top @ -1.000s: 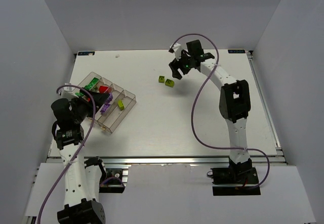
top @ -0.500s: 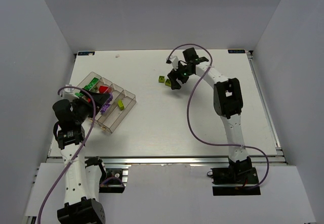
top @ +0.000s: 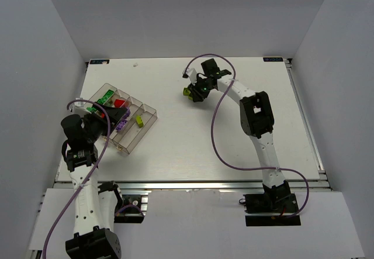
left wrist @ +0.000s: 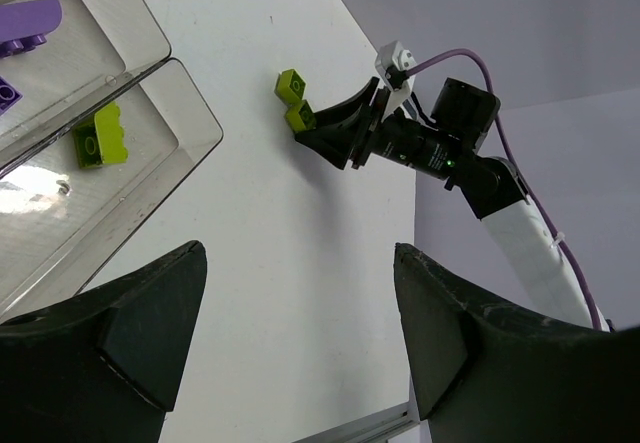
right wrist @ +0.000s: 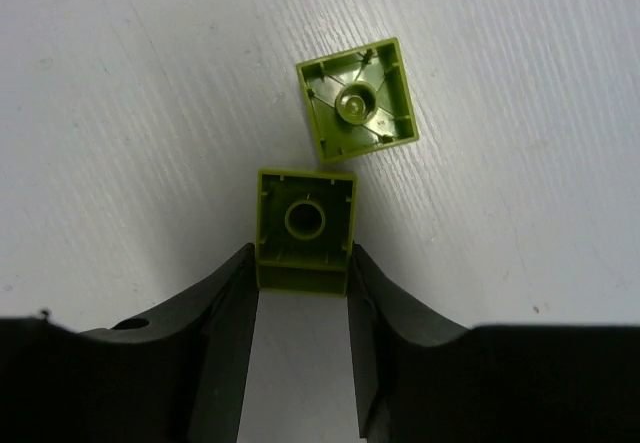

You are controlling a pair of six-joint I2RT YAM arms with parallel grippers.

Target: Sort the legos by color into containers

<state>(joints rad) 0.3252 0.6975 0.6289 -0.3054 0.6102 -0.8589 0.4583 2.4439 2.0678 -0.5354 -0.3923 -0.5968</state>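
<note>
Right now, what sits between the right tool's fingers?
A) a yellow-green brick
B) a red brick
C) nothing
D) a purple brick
A: in the right wrist view the right tool has its fingers against both sides of a yellow-green brick lying on the table, with a second brick of the same color just beyond it.

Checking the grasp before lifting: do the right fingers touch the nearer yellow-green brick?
Touching. Right wrist view: right gripper's fingers press both sides of the nearer brick.
</note>
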